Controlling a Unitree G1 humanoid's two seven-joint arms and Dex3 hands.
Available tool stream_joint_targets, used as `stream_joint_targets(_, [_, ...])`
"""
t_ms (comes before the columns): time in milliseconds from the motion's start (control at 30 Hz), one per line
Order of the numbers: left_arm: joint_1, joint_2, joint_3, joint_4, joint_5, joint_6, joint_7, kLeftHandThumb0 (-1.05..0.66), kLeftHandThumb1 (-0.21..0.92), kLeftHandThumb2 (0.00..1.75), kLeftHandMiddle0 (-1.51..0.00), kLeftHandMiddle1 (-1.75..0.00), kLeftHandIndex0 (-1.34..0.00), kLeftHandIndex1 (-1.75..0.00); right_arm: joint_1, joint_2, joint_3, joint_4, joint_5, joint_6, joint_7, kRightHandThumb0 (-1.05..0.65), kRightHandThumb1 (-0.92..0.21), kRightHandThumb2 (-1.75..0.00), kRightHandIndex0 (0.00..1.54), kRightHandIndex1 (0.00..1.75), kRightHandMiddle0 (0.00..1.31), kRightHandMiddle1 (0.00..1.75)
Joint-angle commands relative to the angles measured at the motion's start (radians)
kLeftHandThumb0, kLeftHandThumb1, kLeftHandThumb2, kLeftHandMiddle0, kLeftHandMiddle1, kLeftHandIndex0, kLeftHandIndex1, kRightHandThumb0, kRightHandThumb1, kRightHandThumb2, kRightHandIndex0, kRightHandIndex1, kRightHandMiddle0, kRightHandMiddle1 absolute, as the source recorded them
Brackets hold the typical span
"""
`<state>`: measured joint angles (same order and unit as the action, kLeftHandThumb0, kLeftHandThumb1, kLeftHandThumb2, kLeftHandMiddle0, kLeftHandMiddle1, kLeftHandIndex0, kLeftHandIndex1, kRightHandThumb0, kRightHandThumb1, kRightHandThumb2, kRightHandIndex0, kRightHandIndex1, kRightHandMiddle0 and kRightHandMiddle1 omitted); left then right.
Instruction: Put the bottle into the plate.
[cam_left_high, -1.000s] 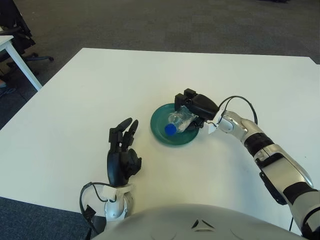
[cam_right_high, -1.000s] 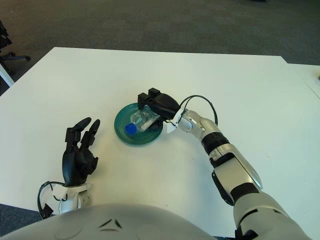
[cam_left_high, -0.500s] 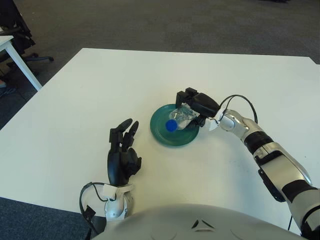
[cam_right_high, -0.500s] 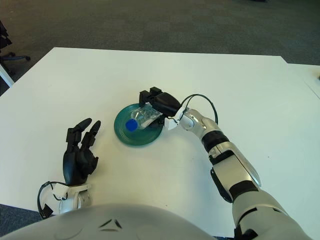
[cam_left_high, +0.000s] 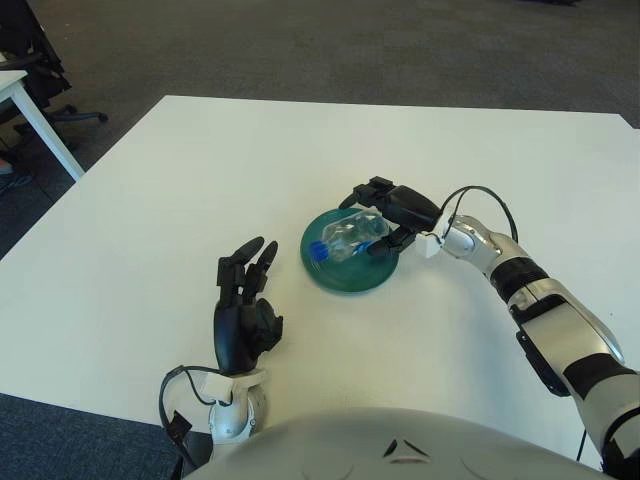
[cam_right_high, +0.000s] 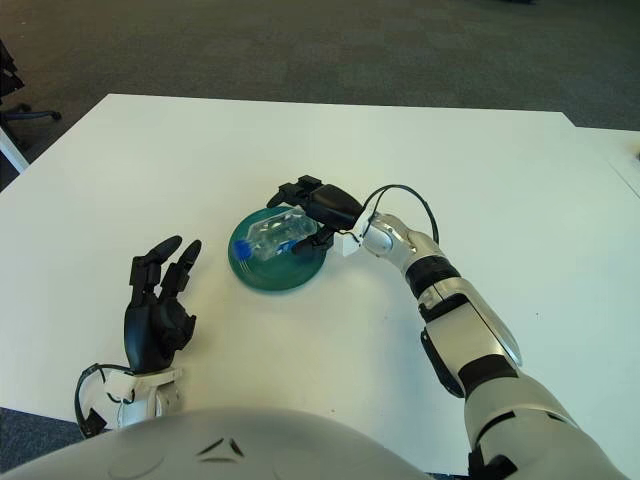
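In the left eye view, your right hand is at the far right side of the green plate. The bottle lies on its side in the plate, with its blue cap pointing to the plate's left rim. Your fingers are spread apart around the bottle's thick end and look like they are no longer squeezing it. To do this well, I think you should lift the hand up and pull it back to the right slowly, so you do not bump the bottle and make it roll out. Your left hand hovers near the front edge, fingers loose, holding nothing.

In the right eye view, the white table has lots of bare room all around the plate. The plate sits well away from every edge. The bottle is round, so it could roll, but I think the rim will stop it.
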<state>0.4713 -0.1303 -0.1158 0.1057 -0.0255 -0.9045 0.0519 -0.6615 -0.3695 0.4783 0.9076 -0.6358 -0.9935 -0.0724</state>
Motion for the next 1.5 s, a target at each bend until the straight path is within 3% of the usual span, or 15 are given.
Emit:
stream_joint_targets(0, [-0.105, -0.035, -0.004, 0.213, 0.066, 0.002, 0.016, -0.92, 0.92, 0.79, -0.41, -0.34, -0.11, -1.11, -0.047, -0.009, -0.023, 0.028, 0.016, -0.047, -0.022, -1.05, -0.92, -0.55, 0.0, 0.01, 0.0, 0.01])
stream_joint_targets(200, [-0.114, -0.031, 0.004, 0.221, 0.065, 0.018, 0.021, -0.95, 0.92, 0.79, -0.4, -0.35, -0.11, -1.11, -0.056, -0.008, -0.048, 0.047, 0.061, -0.104, -0.009, -1.05, -0.92, -0.57, 0.0, 0.0, 0.0, 0.0])
stream_joint_targets(467, [-0.123, -0.029, 0.008, 0.23, 0.068, 0.027, 0.032, -0.96, 0.92, 0.8, -0.38, -0.36, -0.1, -1.11, -0.062, -0.006, -0.053, 0.063, 0.045, -0.136, -0.029, -1.05, -0.92, -0.59, 0.0, 0.0, 0.0, 0.0])
stream_joint_targets(900, [-0.141, -0.019, 0.013, 0.249, 0.064, 0.025, 0.031, -0.97, 0.92, 0.82, -0.36, -0.36, -0.09, -1.11, -0.074, -0.02, -0.065, 0.063, 0.054, -0.143, 0.004, -1.05, -0.92, -0.61, 0.0, 0.0, 0.0, 0.0])
stream_joint_targets(1233, [-0.159, -0.009, 0.02, 0.263, 0.054, 0.043, 0.026, -0.97, 0.92, 0.81, -0.37, -0.37, -0.11, -1.12, -0.124, -0.052, -0.086, 0.075, 0.037, -0.133, -0.018, -1.05, -0.92, -0.77, 0.0, 0.0, 0.0, 0.0])
stream_joint_targets(1333, [-0.165, -0.005, 0.024, 0.27, 0.058, 0.05, 0.029, -0.98, 0.92, 0.82, -0.36, -0.36, -0.11, -1.11, -0.176, -0.054, -0.112, 0.118, 0.114, -0.127, 0.059, -1.05, -0.92, -0.81, 0.0, 0.0, 0.0, 0.0])
stream_joint_targets(1467, [-0.19, 0.005, 0.031, 0.298, 0.053, 0.041, 0.021, -0.97, 0.92, 0.84, -0.36, -0.37, -0.09, -1.11, -0.211, -0.039, -0.178, 0.165, 0.347, -0.108, 0.293, -1.05, -0.92, -0.85, 0.0, 0.0, 0.0, 0.0])
